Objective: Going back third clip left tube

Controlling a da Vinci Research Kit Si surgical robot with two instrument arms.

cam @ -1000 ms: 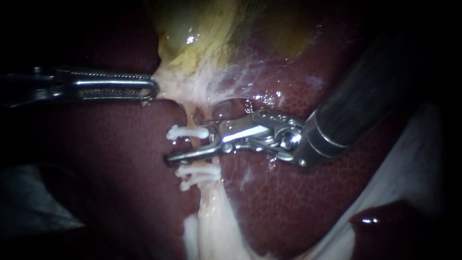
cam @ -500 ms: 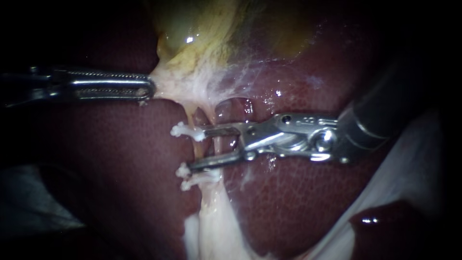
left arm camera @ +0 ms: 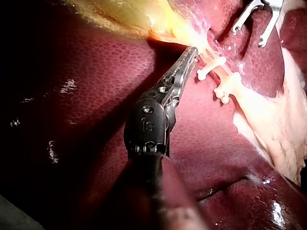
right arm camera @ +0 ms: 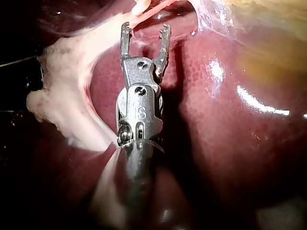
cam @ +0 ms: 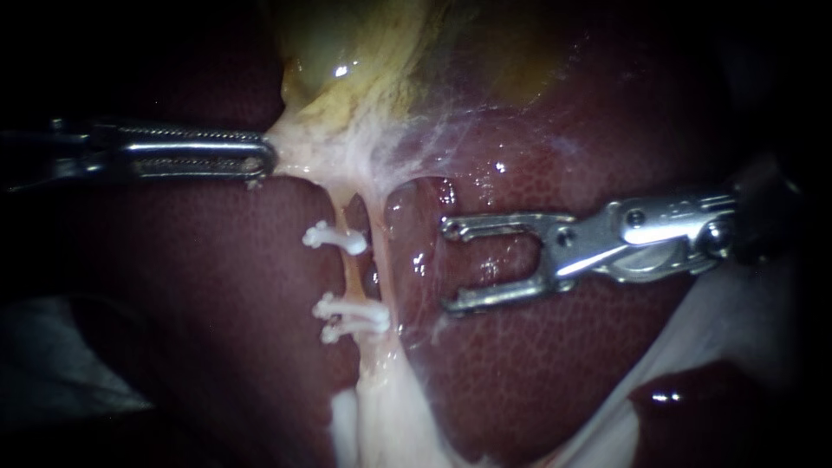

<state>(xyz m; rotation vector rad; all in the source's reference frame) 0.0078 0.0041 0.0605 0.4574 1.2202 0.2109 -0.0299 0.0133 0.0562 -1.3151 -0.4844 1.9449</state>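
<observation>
The left tube [cam: 351,267] runs thin and yellowish down from the gallbladder [cam: 347,61] across the liver [cam: 217,286]. It carries one white clip [cam: 334,238] higher up and two white clips [cam: 348,317] close together lower down. My left instrument [cam: 267,159] is shut on the pale tissue under the gallbladder and holds it stretched to the left. My right instrument [cam: 449,265] stands to the right of the tubes, jaws open and empty. In the left wrist view the clips [left arm camera: 218,76] lie just beyond my left instrument [left arm camera: 190,53]. The right wrist view shows my right instrument [right arm camera: 145,31] open over liver.
A second, pinker tube [cam: 381,260] runs just right of the clipped one. Pale fatty tissue [cam: 381,416] hangs below the clips. A white sheet [cam: 737,295] lies at the lower right beside a dark liver edge [cam: 685,399].
My right instrument has drawn back to the right, off the tube it straddled between the clips, jaws still open. The left instrument and the clips have held still.
</observation>
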